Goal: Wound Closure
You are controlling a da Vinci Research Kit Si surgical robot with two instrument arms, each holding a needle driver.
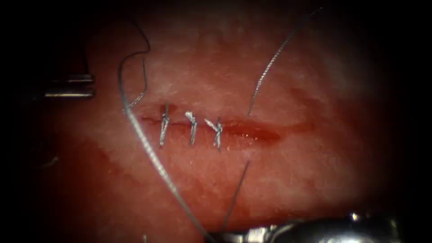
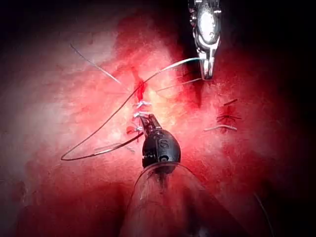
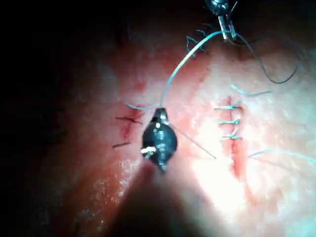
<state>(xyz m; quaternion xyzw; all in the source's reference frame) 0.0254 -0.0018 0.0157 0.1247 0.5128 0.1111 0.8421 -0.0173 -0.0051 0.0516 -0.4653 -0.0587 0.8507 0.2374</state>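
Cut running horizontally across tissue, three stitches closing its left part, right part gaping with red fluid. Thread sweeping in long arc from top, left of centre, down to right tool at bottom edge. Second strand rising from upper edge of cut, right of stitches; short strand lying below cut. Only right tool gripping thread, jaws clamped on it. Needle: cannot tell where.
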